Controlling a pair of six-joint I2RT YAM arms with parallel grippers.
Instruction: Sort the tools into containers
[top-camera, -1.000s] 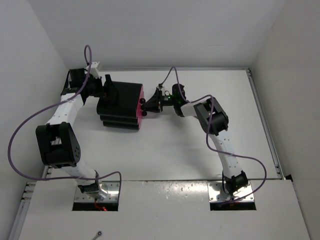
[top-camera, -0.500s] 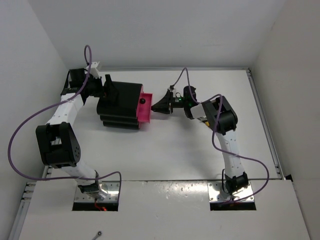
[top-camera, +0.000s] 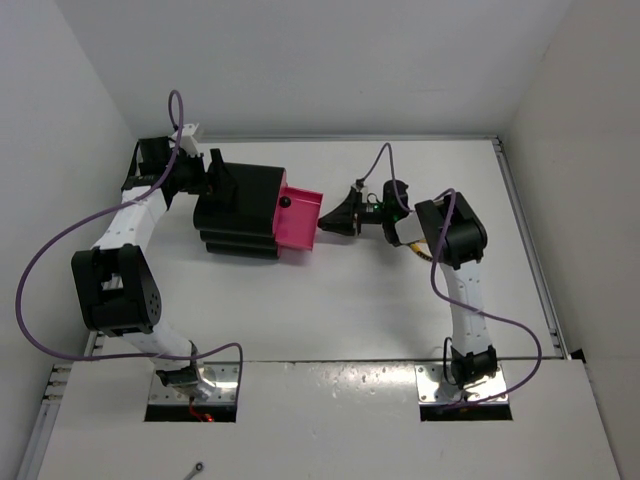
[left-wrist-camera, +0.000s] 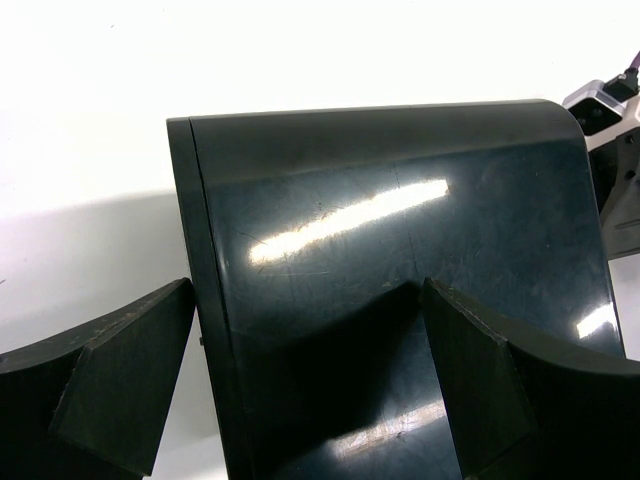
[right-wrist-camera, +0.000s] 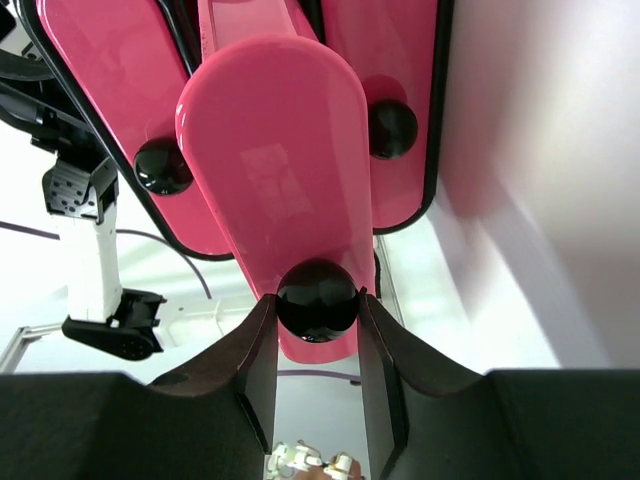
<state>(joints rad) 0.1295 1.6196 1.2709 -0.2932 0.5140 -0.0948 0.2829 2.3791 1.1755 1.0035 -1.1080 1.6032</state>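
The black cabinet (top-camera: 240, 205) stands at the back left, its pink drawers facing right. One drawer (top-camera: 300, 218) is pulled out to the right. My right gripper (top-camera: 328, 222) is shut on that drawer's round black knob (right-wrist-camera: 318, 300), with the drawer front (right-wrist-camera: 280, 170) above it. Two shut drawers (right-wrist-camera: 110, 100) with their own knobs (right-wrist-camera: 163, 166) flank it in the right wrist view. My left gripper (top-camera: 215, 180) is open at the cabinet's back; its jaws straddle the glossy black wall (left-wrist-camera: 400, 250). A sliver of yellow (top-camera: 415, 244) and black under the right forearm is unclear.
White walls close in at the back, left and right. A raised rail (top-camera: 525, 250) runs along the table's right side. Purple cables loop off both arms. A small metal part (top-camera: 197, 467) lies on the near shelf.
My right gripper has moved to the right with the knob in it, and the drawer has slid out of the cabinet. The left arm and the cabinet have stayed put.
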